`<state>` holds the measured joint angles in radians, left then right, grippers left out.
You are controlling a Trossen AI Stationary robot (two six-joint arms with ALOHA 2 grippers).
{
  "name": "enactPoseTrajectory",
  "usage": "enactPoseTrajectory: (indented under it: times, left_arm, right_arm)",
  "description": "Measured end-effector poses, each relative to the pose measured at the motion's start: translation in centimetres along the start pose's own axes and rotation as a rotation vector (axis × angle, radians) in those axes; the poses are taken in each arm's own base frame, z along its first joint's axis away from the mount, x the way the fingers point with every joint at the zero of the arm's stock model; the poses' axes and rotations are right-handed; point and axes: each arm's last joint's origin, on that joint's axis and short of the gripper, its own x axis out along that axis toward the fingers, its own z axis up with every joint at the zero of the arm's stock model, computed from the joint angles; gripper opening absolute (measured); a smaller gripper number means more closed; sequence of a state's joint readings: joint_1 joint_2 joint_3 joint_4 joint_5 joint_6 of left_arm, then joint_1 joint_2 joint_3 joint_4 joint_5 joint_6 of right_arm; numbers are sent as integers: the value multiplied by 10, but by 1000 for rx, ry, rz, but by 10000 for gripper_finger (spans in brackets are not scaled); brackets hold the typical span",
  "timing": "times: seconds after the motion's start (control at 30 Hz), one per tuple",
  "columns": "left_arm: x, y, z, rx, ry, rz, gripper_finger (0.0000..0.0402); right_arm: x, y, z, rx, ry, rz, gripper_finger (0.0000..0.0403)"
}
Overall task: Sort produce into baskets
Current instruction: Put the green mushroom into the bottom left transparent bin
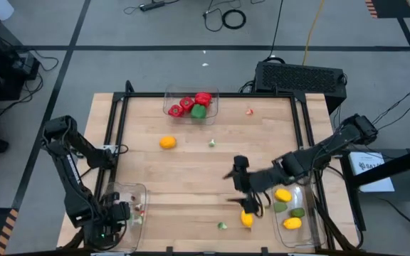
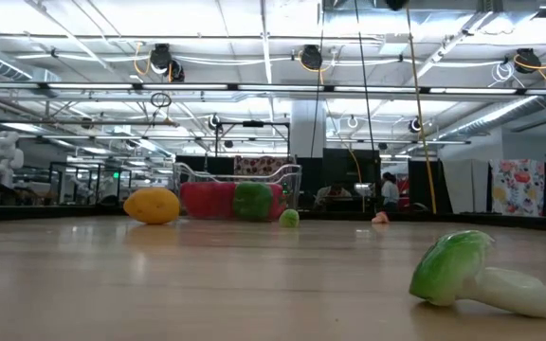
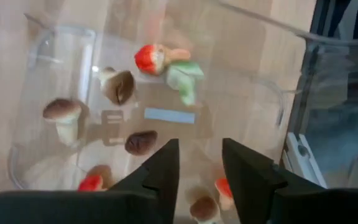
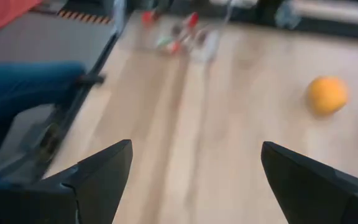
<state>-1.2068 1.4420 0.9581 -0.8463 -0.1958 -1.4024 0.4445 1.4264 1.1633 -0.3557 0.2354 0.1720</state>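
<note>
Three clear bins are seen: the near-left bin (image 1: 142,190) under the left gripper (image 1: 122,212), its fingers slightly parted and empty; the far bin (image 1: 216,99) with peppers; the right bin (image 1: 309,235) beside the wide-open right gripper (image 1: 239,171).

Mushrooms (image 3: 63,115) in left basket (image 3: 55,46)

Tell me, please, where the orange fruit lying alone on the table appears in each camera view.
High view: orange fruit left of table centre, near the far bin of peppers.
Low view: at left, beside that bin.
Left wrist view: not in it.
Right wrist view: at the right edge.
Shared landmark: the bin of peppers.
</note>
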Motion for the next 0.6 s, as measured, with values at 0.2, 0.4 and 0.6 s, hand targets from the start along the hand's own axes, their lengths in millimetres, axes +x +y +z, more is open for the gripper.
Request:
enactPoseTrajectory:
  times: [0.2,0.4,0.6]
  left_arm:
    - [-9,-2,2,-40,75,-49,149]
    - [-25,-9,13,-64,-23,-102,150]
    - [-31,-11,27,8,-221,-74,150]
  right_arm:
    - [3,52,-18,127,60,108,349]
    - [23,103,-49,249,126,94,328]
    - [54,121,-76,372,210,59,303]
